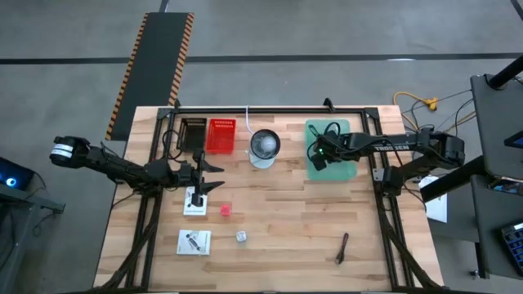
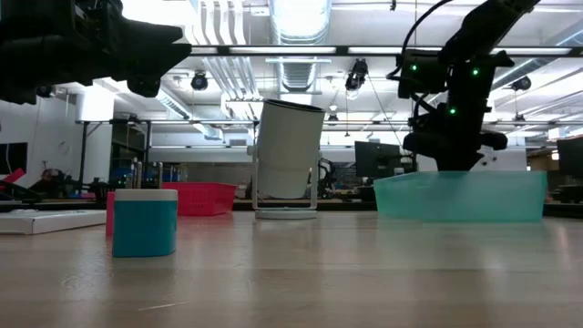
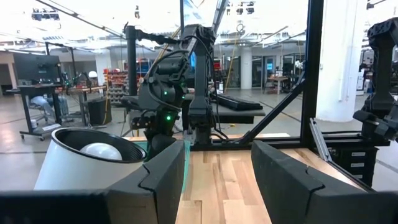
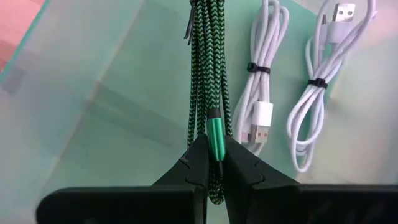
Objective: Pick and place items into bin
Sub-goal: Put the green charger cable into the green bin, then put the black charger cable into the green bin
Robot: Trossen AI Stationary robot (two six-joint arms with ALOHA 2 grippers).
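My right gripper (image 4: pixel 212 163) is shut on a green braided cable (image 4: pixel 205 68), coiled into a bundle, and stands over the teal bin (image 1: pixel 343 169) at the table's far right; in the low view it reaches down behind the bin's wall (image 2: pixel 460 196). Two white cables (image 4: pixel 264 74) lie on the bin's floor. My left gripper (image 3: pixel 217 180) is open and holds nothing, above a white card (image 1: pixel 194 204) at the left. On the table lie a red cube (image 1: pixel 225 210), a teal cube (image 1: pixel 242 236) with a pale grey top, a second white card (image 1: pixel 194 242) and a dark stick (image 1: pixel 342 248). My right gripper pinches the green cable bundle between its two fingers, right at the cable's green metal plug (image 4: pixel 215 134). The fingers come steeply from above, pointing down into the bin. The strands hang on below the fingertips, along their line; whether the far end touches the bin's floor I cannot tell.
A white lamp (image 1: pixel 264 147) stands on the table's far half, midway between the arms, with a red basket (image 1: pixel 220 135) and a black one (image 1: pixel 194 132) to its left. Bare wood lies along the table's near edge.
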